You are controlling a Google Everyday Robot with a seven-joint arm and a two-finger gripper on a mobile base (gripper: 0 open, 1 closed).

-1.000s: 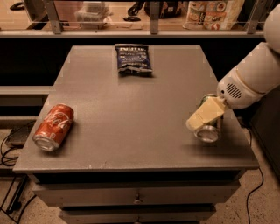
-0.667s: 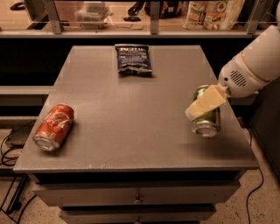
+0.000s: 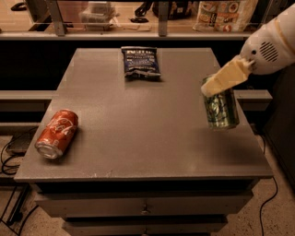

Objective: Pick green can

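The green can [image 3: 221,109], dark green with pale markings and a silver bottom end, hangs nearly upright and slightly tilted over the right side of the grey table [image 3: 138,138]. My gripper [image 3: 213,91] comes in from the upper right on a white arm [image 3: 269,44]. It is shut on the can's top. One cream finger [image 3: 226,76] lies across the can's upper front; the other finger is hidden behind the can. The can's bottom looks just clear of the tabletop.
A red cola can [image 3: 56,133] lies on its side near the table's front left corner. A dark blue snack bag [image 3: 140,61] lies at the back middle. A shelf with packaged goods [image 3: 223,14] runs behind. The table's right edge is close under the can. Cables lie on the floor at the left.
The gripper has risen up and to the right with the green can. The can went from lying low on the table to hanging nearly upright, higher above it.
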